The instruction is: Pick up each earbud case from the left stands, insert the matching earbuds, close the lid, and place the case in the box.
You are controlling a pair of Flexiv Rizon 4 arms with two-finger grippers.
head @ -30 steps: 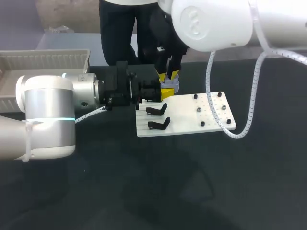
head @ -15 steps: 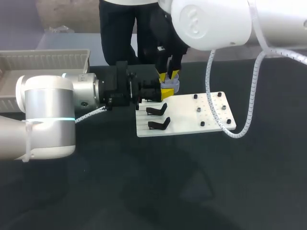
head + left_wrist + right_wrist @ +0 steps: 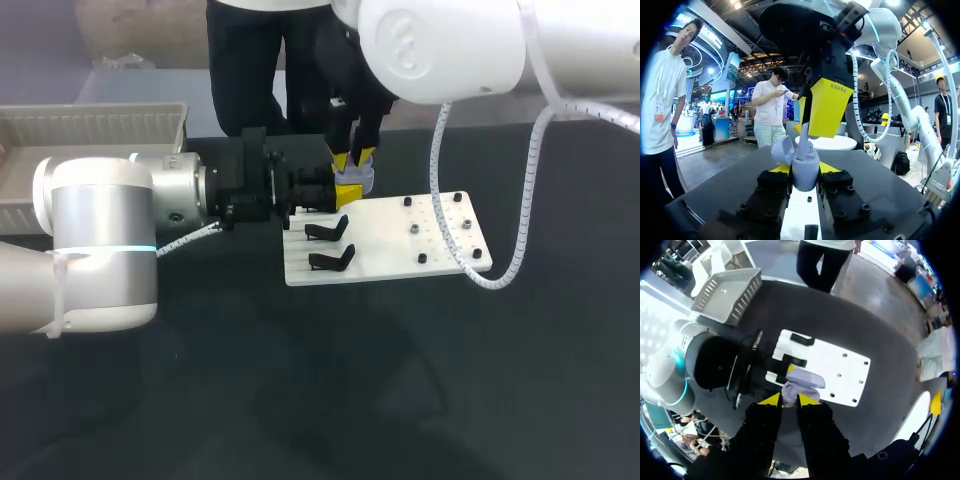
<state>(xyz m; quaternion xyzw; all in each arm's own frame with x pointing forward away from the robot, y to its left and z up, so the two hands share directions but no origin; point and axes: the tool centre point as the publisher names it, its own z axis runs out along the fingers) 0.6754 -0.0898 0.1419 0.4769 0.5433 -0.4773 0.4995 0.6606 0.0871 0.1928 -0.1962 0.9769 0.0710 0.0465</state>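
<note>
Case [image 3: 805,176] clamped in left claw [image 3: 805,169], lid open

The desk [image 3: 200,400] is covered in a dark, almost black matte surface that runs unbroken from the near edge to the far one, where it ends in a straight line. Even light from above gives it a faint grey sheen. Soft, blurred shadows [image 3: 330,400] lie across its near middle, darker than the surface around them.
</note>
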